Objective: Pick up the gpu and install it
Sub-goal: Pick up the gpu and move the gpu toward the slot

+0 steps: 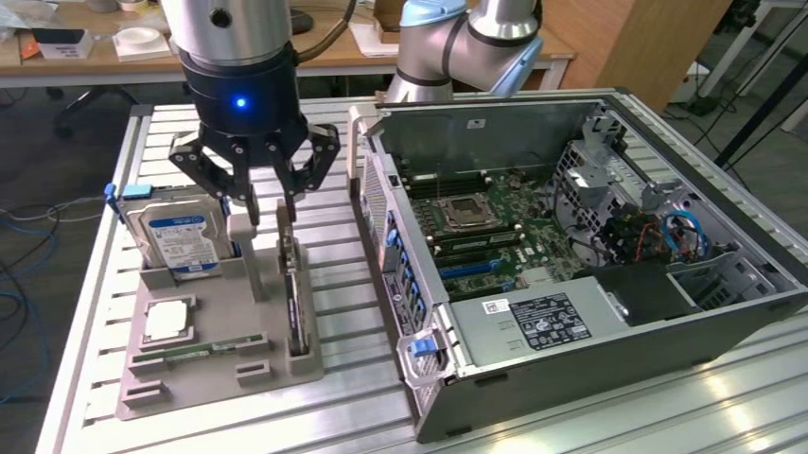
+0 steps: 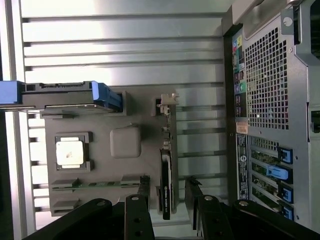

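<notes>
The tool (image 1: 271, 210) is hanging spread apart directly over the edge-standing gpu (image 2: 166, 170), whose length is running between its fingers.

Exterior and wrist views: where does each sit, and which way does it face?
Exterior: off the arm, up high, looking down at the tray, the open case, the arm and its open gripper over the gpu.
Wrist: on the wrist, looking straight down past the fingers on either side of the gpu.
Shared: gripper, gpu, tray, case, hard drive.
</notes>
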Tool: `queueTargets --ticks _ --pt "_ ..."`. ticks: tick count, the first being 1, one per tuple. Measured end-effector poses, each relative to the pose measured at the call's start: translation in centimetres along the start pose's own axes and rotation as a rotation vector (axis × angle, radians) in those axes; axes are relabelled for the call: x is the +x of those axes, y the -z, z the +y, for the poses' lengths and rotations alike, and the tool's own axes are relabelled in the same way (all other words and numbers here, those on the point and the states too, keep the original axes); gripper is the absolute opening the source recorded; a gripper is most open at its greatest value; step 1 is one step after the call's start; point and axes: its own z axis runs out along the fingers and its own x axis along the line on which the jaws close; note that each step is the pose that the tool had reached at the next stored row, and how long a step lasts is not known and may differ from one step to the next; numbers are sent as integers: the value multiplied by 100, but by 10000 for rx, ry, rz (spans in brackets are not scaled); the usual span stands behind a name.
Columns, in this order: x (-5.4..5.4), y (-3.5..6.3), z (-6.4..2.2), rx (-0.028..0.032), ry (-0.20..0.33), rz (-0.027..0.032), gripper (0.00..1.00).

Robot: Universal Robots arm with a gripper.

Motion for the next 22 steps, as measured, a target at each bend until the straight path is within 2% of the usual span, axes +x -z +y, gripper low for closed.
queueTargets --ticks 22 --pt "4 -123 -6 0 0 0 42"
